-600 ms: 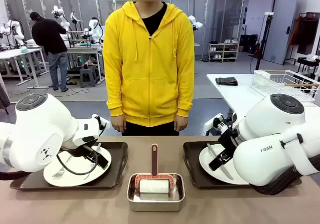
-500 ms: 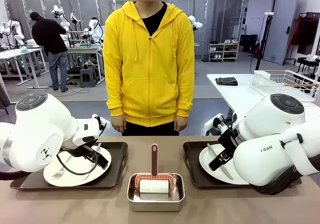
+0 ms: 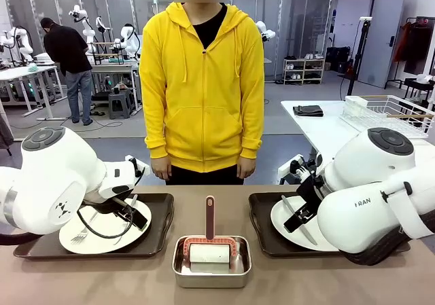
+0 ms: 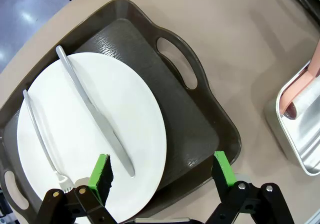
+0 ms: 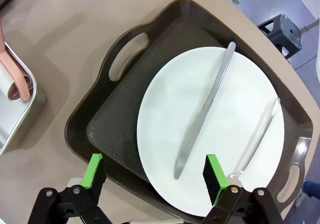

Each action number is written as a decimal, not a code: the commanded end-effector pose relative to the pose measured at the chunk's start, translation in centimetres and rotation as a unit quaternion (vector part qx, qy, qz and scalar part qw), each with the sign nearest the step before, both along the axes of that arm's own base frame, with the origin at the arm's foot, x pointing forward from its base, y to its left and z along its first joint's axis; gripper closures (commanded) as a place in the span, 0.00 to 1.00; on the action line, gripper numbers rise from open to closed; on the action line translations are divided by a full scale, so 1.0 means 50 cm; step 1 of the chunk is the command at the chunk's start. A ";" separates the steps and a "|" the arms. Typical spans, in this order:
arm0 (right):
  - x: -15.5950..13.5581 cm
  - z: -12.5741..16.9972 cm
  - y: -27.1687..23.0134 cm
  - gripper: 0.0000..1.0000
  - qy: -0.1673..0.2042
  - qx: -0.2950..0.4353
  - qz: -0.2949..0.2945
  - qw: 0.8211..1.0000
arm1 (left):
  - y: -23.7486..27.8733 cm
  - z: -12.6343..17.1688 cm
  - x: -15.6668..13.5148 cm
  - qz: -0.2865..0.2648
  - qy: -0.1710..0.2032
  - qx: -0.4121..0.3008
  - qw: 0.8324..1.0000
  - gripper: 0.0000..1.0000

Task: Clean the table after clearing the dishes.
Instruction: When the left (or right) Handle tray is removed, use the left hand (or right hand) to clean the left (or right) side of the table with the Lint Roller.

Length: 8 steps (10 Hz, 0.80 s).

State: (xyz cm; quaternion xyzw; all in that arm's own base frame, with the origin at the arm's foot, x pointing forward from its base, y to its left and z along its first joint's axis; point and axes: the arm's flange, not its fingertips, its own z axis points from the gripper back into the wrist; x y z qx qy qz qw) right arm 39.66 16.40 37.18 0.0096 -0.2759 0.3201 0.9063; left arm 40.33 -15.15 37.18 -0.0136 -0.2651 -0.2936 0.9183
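The left fingers (image 4: pixel 101 178) stand wide above the left tray (image 4: pixel 200 129), one pad over its plate (image 4: pixel 135 114), which carries a knife (image 4: pixel 92 109) and fork (image 4: pixel 40 134). The right fingers (image 5: pixel 212 178) stand equally wide over the right plate (image 5: pixel 165 124) and right tray (image 5: pixel 115 119). Both trays sit on the worktop (image 4: pixel 250 34), flanking a steel pan (image 3: pixel 211 279).

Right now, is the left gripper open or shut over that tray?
Open: in the left wrist view, the left gripper has its green pads wide apart over the white plate and dark tray, gripping nothing.
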 end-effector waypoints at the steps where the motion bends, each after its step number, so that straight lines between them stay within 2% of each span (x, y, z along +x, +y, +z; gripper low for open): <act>1: 0.000 0.000 0.001 0.00 0.000 0.001 0.000 1.000 | 0.001 0.000 0.000 0.000 0.000 0.000 1.000 0.00; 6: 0.000 0.000 0.000 0.00 0.000 0.000 0.000 1.000 | 0.000 0.000 0.000 0.000 0.000 0.000 1.000 0.00; 7: 0.015 0.023 -0.001 0.00 0.009 -0.003 0.008 1.000 | 0.006 0.023 0.023 0.003 -0.001 0.019 1.000 0.00; 8: 0.034 0.048 -0.006 0.00 0.034 0.013 0.018 0.999 | 0.017 0.045 0.046 -0.009 0.023 0.051 0.998 0.00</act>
